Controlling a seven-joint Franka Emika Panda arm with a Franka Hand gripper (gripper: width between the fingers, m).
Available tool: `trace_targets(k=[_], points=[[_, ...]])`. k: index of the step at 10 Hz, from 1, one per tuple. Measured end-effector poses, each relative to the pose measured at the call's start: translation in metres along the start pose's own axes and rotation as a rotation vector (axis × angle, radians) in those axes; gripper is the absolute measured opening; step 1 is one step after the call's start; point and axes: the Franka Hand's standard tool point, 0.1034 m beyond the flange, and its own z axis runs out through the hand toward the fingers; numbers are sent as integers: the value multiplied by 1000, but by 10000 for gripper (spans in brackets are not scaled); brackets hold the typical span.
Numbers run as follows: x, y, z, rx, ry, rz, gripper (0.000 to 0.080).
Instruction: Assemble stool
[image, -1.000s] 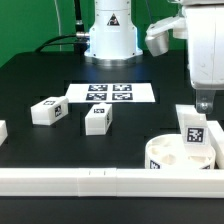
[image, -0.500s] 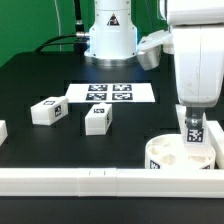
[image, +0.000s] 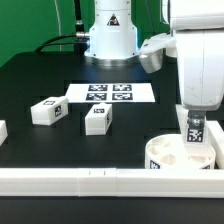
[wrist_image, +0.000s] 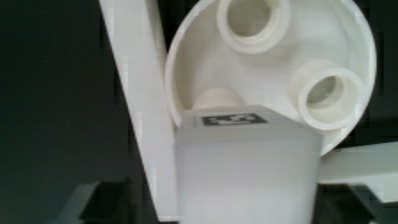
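As seen from the exterior view, shows the gripper (image: 196, 120) straight above and around an upright leg (image: 196, 138), jaws still open and closing on its two sides, so not yet holding it. Places that leg on the round seat (image: 163, 156), at the exterior view's right, just behind the border rail (image: 80, 182). Finds a loose leg (image: 47, 111) and a second loose leg (image: 98, 119) lying near the marker board (image: 110, 93), well apart from the seat. Turning to the wrist view, finds the leg (wrist_image: 240, 170) standing in the gap between the dark fingers (wrist_image: 111, 205), with the seat (wrist_image: 267, 70) behind it and open sockets (wrist_image: 260, 25) showing. Hides the leg's lower end, so cannot tell whether seated in a socket. Looks like the fitting of the first leg into the seat. Calls next for a full grip on the leg, then a firm press or twist with the leg kept upright, then a release and a reach for a loose leg.
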Motion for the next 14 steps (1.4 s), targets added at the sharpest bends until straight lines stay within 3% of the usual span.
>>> trace_targets(k=[1,2,5,14], points=[[0,0,0,1,0,0,392],[0,0,0,1,0,0,337],[0,0,0,1,1,31,337],[11,-4,2,20,35,838,338]])
